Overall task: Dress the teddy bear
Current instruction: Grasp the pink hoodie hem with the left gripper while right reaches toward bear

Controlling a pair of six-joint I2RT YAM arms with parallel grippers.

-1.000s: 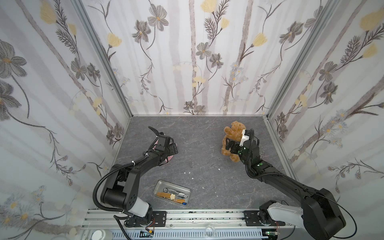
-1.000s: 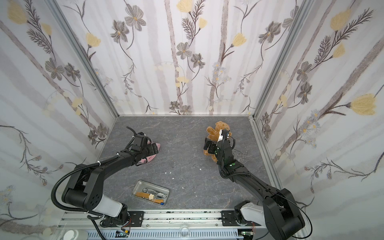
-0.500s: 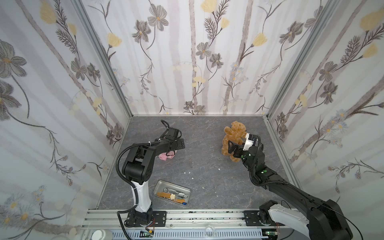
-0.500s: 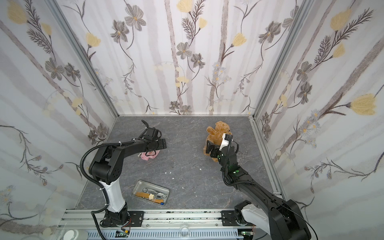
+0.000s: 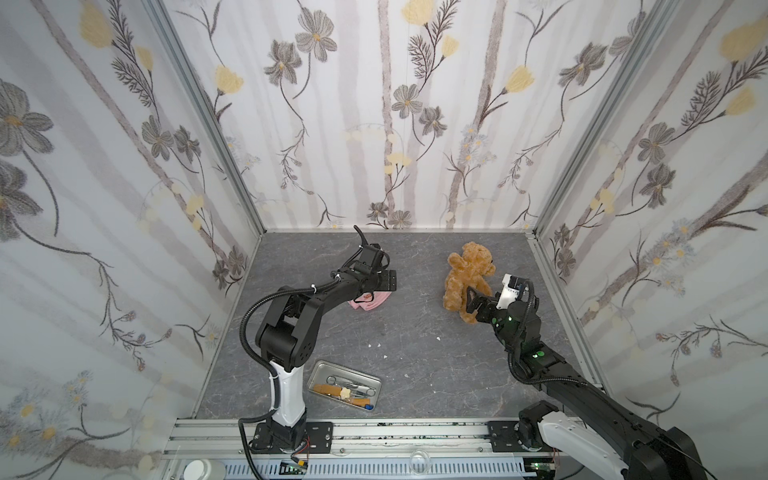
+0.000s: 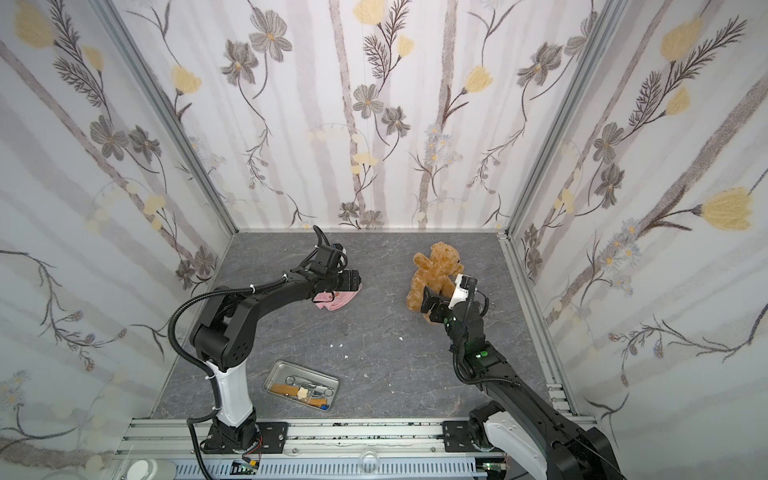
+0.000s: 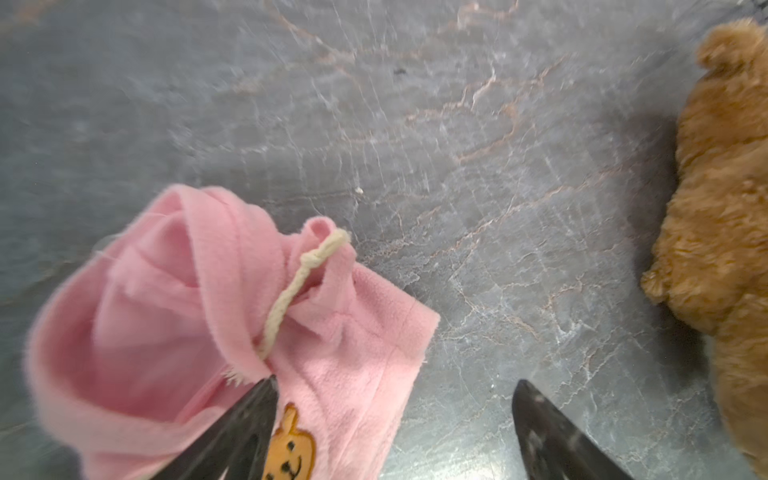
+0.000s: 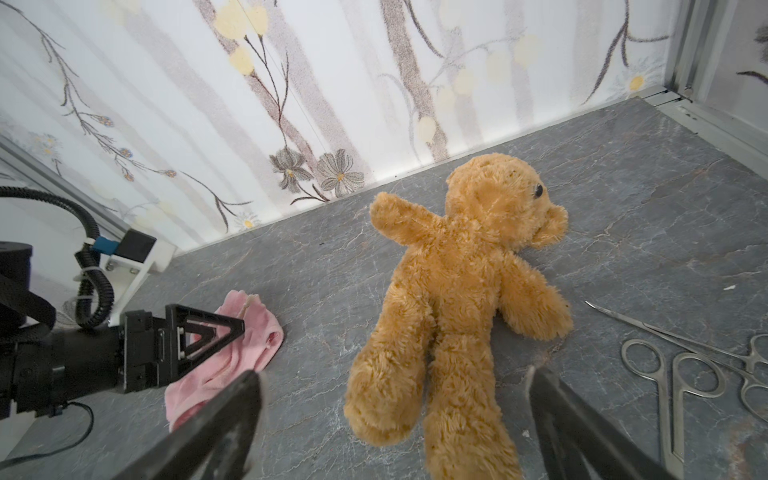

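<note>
Grey marbled tabletop (image 5: 415, 353) fills a booth of flower-papered walls, and the teddy bear (image 8: 453, 299) lies sprawled on its right rear part, head toward the back wall, well apart from the pink hooded shirt (image 7: 187, 311). Its fur is shaggy golden-brown, both arms flung out, stubby legs together, one dark eye showing on the turned head. The right gripper (image 8: 395, 374) hovers over the legs with fingers spread wide, closed on nothing; in both top views it covers the bear's lower legs. The left gripper (image 7: 395, 386) is likewise wide open and empty, one fingertip over the shirt's printed front, though contact cannot be judged. That wrist view is blurred at its edges and cuts the bear off. Steel scissors (image 8: 672, 436) lie beside the bear; the metal tray (image 5: 345, 368) holds items too small to name. Since a second ago the left arm has swung right and slightly toward the back wall, and the right gripper has drawn slightly back.
</note>
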